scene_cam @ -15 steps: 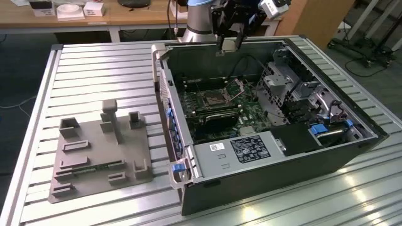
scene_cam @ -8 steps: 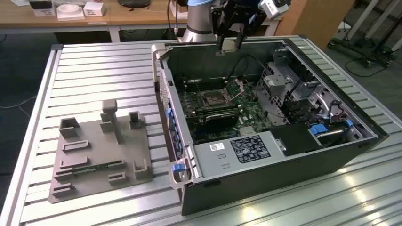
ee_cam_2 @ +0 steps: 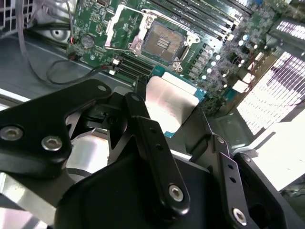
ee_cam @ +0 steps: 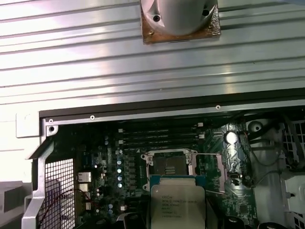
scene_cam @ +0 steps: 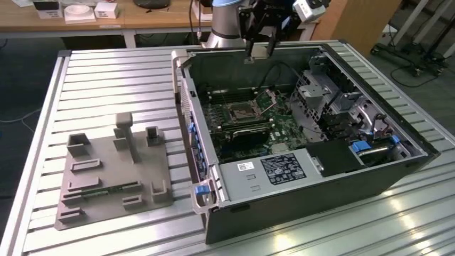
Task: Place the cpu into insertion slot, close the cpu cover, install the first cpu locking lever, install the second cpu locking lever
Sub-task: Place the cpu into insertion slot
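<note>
Tool (scene_cam: 260, 53) clamped on the cpu (ee_cam_2: 171, 102), hanging above the open computer case (scene_cam: 320, 186), at the desk (scene_cam: 106, 80) edge by the arm's base (scene_cam: 224, 32). Insertion slot (scene_cam: 238, 113) lies uncovered below. Cpu cover (scene_cam: 271, 99) is tilted up beside it. Memory slots (ee_cam: 157, 136) run alongside the slot. Power supply box (scene_cam: 281, 168) at the case's opposite end. Grey parts tray (scene_cam: 114, 176) close beside the case.

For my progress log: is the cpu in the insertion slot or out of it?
Out. The gripper holds the cpu above the board, and the insertion slot shows its bare dark centre.
</note>
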`<action>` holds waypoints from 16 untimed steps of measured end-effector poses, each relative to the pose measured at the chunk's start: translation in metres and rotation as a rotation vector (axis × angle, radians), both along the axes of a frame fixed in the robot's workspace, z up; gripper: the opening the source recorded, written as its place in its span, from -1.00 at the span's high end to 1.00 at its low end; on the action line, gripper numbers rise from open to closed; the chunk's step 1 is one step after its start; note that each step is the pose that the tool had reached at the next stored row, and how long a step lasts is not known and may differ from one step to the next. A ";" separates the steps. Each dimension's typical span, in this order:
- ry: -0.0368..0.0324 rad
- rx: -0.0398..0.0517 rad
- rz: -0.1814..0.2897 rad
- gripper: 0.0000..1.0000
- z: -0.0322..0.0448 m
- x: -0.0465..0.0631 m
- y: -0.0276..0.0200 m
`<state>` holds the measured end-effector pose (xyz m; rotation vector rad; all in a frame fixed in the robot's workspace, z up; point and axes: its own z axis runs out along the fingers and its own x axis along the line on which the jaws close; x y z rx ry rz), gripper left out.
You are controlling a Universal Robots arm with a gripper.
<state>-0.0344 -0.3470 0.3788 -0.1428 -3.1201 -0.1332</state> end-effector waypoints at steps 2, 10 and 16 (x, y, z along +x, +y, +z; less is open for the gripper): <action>0.0000 0.0002 -0.010 -0.08 -0.0001 -0.001 0.0000; -0.0001 0.0001 -0.018 -0.08 -0.0004 -0.001 0.0000; 0.0000 0.0001 -0.113 -0.08 -0.0020 -0.002 0.0000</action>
